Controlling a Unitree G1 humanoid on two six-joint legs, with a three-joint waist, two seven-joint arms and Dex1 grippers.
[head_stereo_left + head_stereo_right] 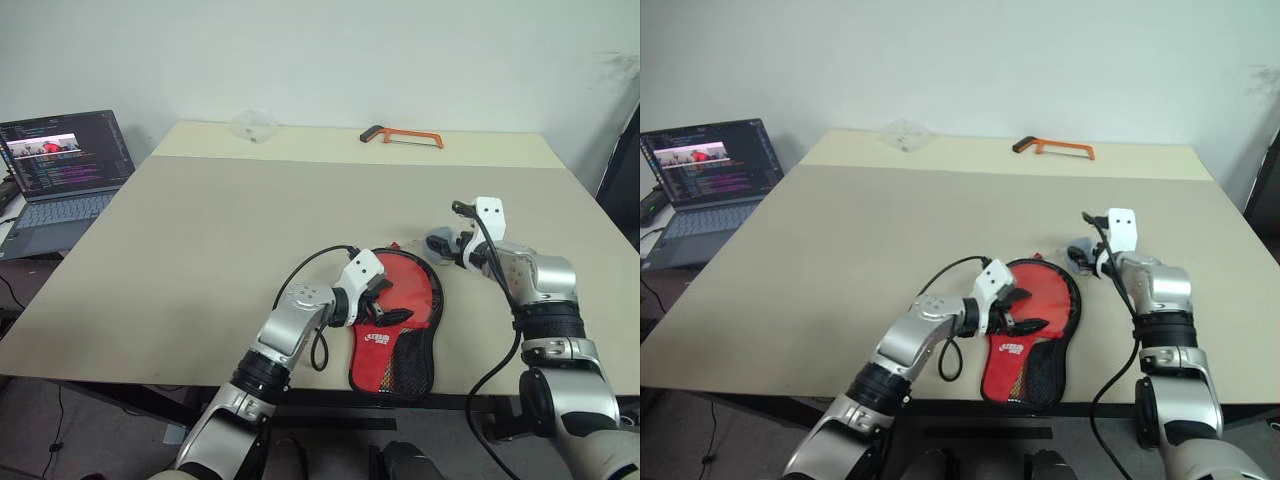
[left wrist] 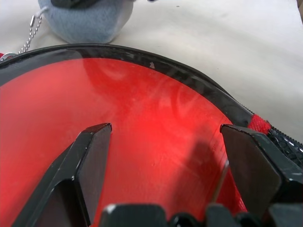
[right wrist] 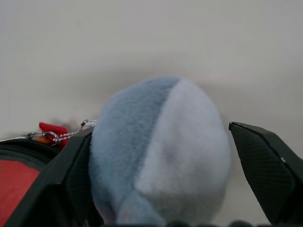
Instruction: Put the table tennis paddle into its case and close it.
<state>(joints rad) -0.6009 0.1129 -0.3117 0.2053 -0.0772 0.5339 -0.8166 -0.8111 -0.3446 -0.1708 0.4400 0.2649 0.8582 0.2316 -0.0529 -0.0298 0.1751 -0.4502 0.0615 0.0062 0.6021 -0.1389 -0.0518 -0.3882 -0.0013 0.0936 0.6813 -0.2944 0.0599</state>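
Near the table's front edge (image 1: 120,300): its case (image 1: 395,345), clear side up, the table tennis paddle (image 1: 405,290) showing red through it, so the bat appears to be already inside. Left gripper (image 1: 385,305): jaws spread wide above the red face, holding nothing, seemingly placed to steady the pouch. Right gripper (image 3: 161,179): fingers parted around a small grey plush charm (image 3: 158,151) chained to the zip pull, one finger touching it, not yet pinched; likely the handle for drawing the zip shut. Far edge: orange hacksaw (image 1: 402,136). Off to the left: open laptop (image 1: 60,170).
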